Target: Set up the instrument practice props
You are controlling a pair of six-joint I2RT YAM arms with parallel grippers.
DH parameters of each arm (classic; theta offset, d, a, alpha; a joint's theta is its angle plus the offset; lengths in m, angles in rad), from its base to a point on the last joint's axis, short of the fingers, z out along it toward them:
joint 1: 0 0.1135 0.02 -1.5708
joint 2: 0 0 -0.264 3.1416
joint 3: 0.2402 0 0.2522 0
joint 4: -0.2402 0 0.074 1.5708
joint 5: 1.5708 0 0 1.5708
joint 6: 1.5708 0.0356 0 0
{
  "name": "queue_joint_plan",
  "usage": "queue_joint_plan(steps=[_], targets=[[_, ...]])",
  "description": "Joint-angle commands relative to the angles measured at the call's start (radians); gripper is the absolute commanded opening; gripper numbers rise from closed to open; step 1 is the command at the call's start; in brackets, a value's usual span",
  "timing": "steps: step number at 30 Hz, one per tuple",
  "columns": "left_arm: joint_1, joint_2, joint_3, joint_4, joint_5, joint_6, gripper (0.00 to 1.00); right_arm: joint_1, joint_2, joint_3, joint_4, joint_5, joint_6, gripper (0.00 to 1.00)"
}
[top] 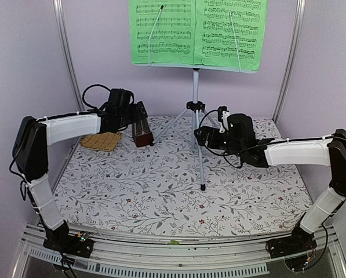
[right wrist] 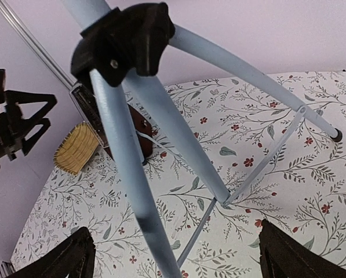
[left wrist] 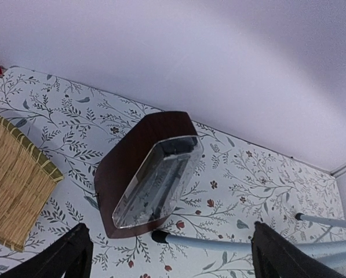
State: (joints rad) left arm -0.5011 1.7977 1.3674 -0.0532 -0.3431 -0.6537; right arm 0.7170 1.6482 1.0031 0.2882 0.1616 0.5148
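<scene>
The music stand (top: 196, 87) stands on its tripod at the back middle, and the open green sheet-music booklet (top: 197, 32) covers its desk. The dark reddish-brown metronome (top: 142, 133) stands on the cloth left of the stand. My left gripper (top: 139, 113) hovers just above and in front of it, open and empty. In the left wrist view the metronome (left wrist: 144, 174) lies beyond my open left gripper (left wrist: 170, 260), next to a tripod foot (left wrist: 158, 236). My right gripper (top: 206, 135) is open beside the tripod. In the right wrist view it (right wrist: 175, 258) straddles a tripod leg (right wrist: 129, 185) without touching it.
A tan woven straw mat (top: 101, 141) lies at the back left, just left of the metronome, and also shows in the left wrist view (left wrist: 13, 179). The floral tablecloth (top: 161, 191) covers the table. Metal frame posts (top: 68, 58) rise at both back corners.
</scene>
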Motion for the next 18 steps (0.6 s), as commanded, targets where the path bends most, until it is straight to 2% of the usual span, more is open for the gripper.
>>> queue_joint_plan(steps=[1,12,18], targets=[[0.012,0.122,0.156,-0.075,-0.066,0.033,0.96,0.001,-0.13,-0.093,0.023,-0.009,-0.011,0.99],[0.041,0.435,0.519,-0.204,-0.139,0.102,0.96,0.005,-0.453,-0.293,0.004,0.044,0.013,0.99],[0.056,0.509,0.614,-0.216,-0.143,0.138,0.94,0.009,-0.564,-0.336,-0.044,0.059,0.025,0.99]])
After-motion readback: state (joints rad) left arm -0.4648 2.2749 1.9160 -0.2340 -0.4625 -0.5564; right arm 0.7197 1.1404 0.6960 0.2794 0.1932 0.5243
